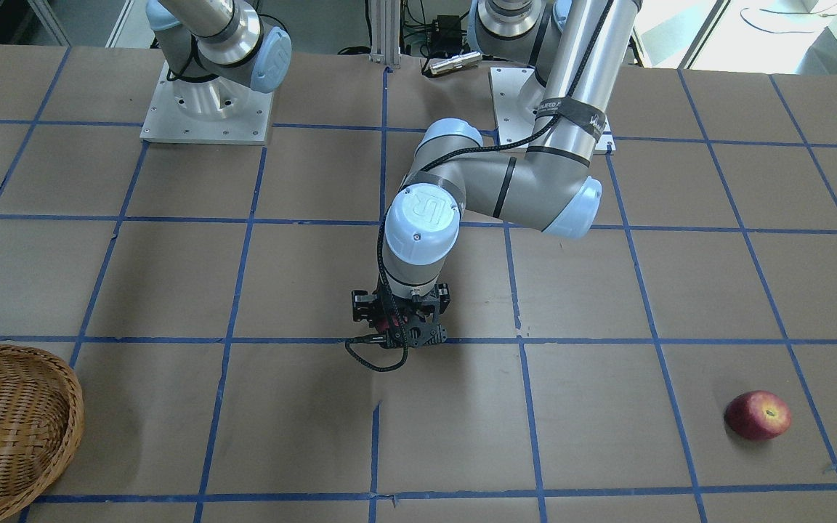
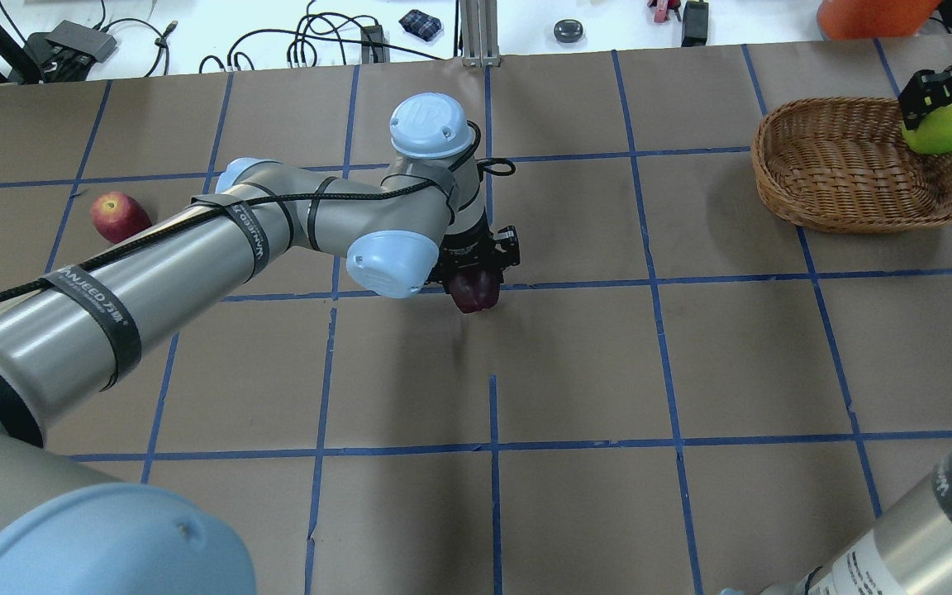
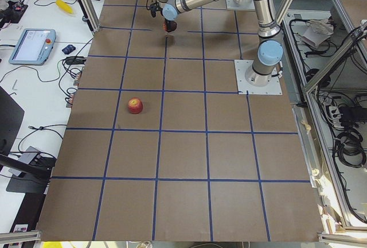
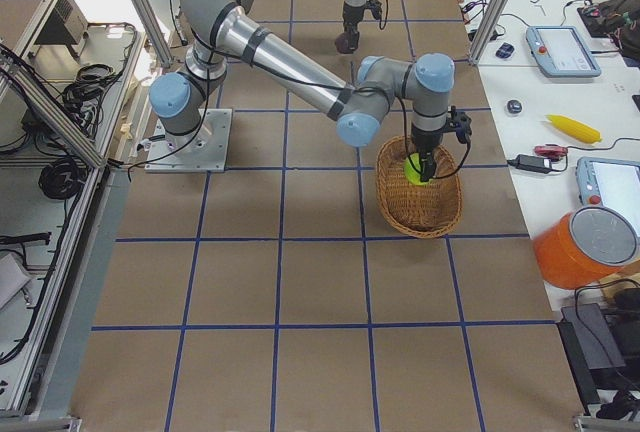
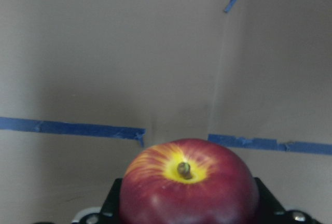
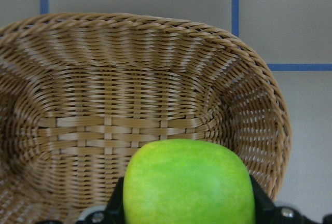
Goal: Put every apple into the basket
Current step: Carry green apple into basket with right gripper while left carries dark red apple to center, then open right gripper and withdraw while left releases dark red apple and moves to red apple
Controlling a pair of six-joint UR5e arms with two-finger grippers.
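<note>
My left gripper (image 2: 476,268) is shut on a dark red apple (image 2: 474,291) with a yellow patch round its stem (image 5: 189,187). It holds the apple just above the middle of the table, and a bit of red shows under the wrist in the front view (image 1: 391,319). My right gripper (image 2: 932,97) is shut on the lime-green apple (image 2: 947,128) and holds it over the right end of the wicker basket (image 2: 782,136). The right wrist view shows the green apple (image 6: 189,182) above the basket's woven inside (image 6: 155,24). A third, red apple (image 2: 119,215) lies on the table at the far left (image 1: 757,415).
The left arm (image 2: 195,248) stretches low across the left half of the table. The arm bases (image 1: 208,109) stand at the robot's edge. Cables and an orange object (image 2: 864,16) lie beyond the far edge. Blue tape lines grid the brown table.
</note>
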